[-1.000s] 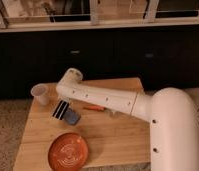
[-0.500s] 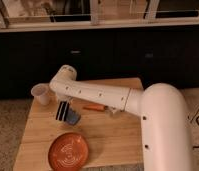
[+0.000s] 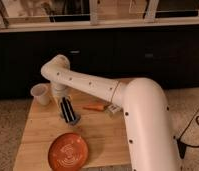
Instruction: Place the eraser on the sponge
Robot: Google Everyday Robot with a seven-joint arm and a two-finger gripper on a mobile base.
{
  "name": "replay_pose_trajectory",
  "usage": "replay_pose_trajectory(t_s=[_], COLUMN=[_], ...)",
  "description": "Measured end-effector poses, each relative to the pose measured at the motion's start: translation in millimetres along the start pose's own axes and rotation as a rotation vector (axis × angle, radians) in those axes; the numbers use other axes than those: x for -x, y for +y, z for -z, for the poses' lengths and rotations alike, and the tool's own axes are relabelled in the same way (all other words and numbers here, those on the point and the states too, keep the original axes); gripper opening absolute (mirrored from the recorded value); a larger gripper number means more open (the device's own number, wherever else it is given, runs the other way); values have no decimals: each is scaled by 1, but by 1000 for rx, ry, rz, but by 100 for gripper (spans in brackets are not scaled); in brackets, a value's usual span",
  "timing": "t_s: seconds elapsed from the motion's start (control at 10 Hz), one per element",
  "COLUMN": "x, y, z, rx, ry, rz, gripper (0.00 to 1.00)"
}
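Observation:
My gripper (image 3: 67, 110) hangs from the white arm (image 3: 88, 82) and points down at the left-middle of the wooden table (image 3: 105, 142). Its dark tip sits right over a small grey-blue block (image 3: 74, 119), which looks like the sponge. A small pale block (image 3: 112, 109) lies at the arm's edge and may be the eraser. I cannot tell whether anything is held in the gripper.
A white cup (image 3: 40, 93) stands at the table's back left. An orange plate (image 3: 68, 151) lies near the front edge. A thin orange object (image 3: 95, 106) lies right of the gripper. The arm's thick lower link (image 3: 148, 130) covers the table's right side.
The arm's elbow has swung left and upward. The gripper has stayed over the grey-blue block, shifting only slightly right.

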Motion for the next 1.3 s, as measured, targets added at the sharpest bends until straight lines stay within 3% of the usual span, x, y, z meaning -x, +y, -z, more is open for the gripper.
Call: replay_pose_trajectory(t_s=[0.1, 0.4, 0.6, 0.8, 1.3], x=[0, -2, -5, -4, -9], y=[0, 14, 13, 23, 27], z=[2, -3, -3, -4, -8], rx=[12, 17, 17, 28, 34], ry=[-2, 39, 30, 31, 30], rz=[14, -58, -9, -9, 20], gripper=[0, 1, 15, 30, 31])
